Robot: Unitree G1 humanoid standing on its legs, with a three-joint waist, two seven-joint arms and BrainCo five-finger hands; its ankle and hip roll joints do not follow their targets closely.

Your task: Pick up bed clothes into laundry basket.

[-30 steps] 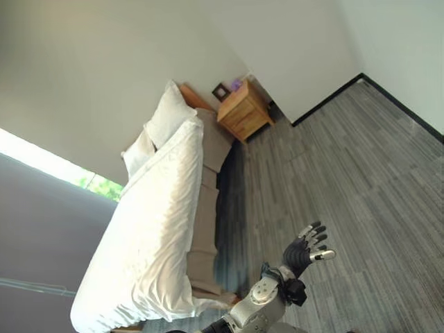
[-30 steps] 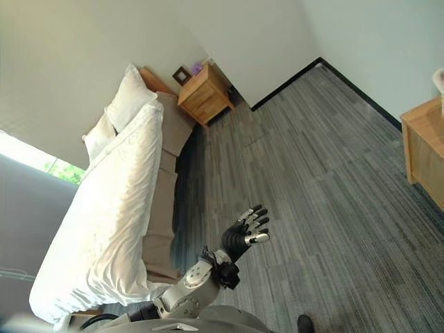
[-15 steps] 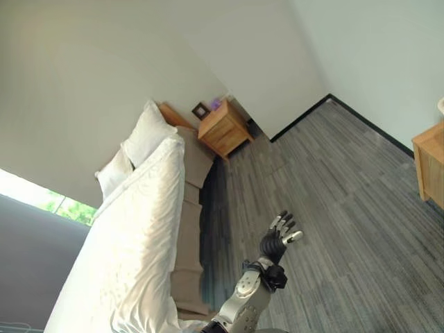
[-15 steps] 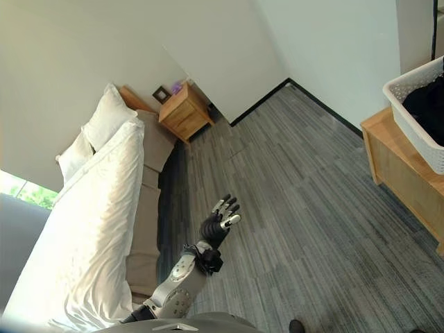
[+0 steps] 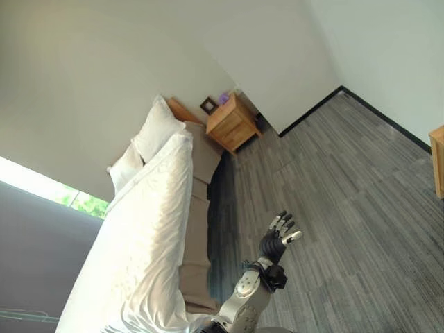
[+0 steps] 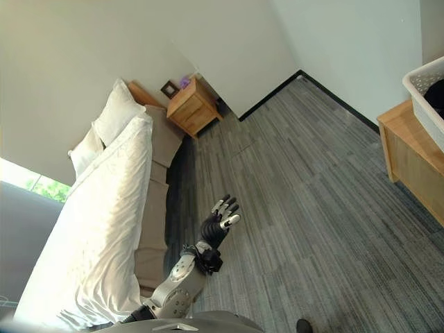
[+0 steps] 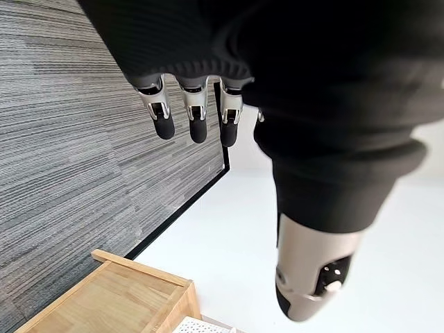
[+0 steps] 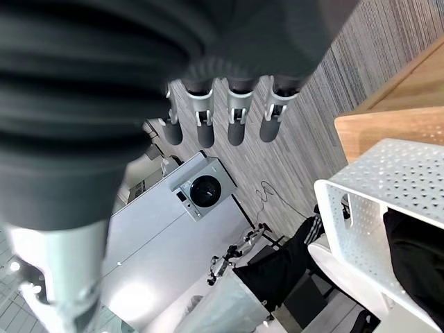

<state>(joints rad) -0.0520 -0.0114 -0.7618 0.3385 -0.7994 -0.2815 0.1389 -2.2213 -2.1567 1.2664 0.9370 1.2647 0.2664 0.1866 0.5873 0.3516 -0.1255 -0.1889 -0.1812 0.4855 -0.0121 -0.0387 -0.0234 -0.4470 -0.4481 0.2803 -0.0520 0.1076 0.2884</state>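
Observation:
The bed's white duvet (image 5: 146, 229) lies spread over the mattress, with white pillows (image 5: 163, 125) at its head. My left hand (image 5: 277, 236) is raised over the grey floor beside the bed, apart from the duvet, its fingers (image 7: 198, 114) straight and spread and holding nothing. My right hand (image 8: 229, 111) is open too, fingers straight. Past it a white perforated laundry basket (image 8: 374, 201) stands on a wooden table (image 6: 409, 159), with dark clothing (image 8: 420, 257) inside. The basket's corner (image 6: 424, 87) also shows at the right edge of the right eye view.
A wooden nightstand (image 5: 232, 121) stands by the head of the bed, in the room's corner. Grey plank floor (image 6: 312, 208) stretches between the bed and the table. A person's dark trousers (image 8: 284, 260) show near the basket.
The whole picture has shifted, so the camera has moved. My left hand stays raised and open over the floor.

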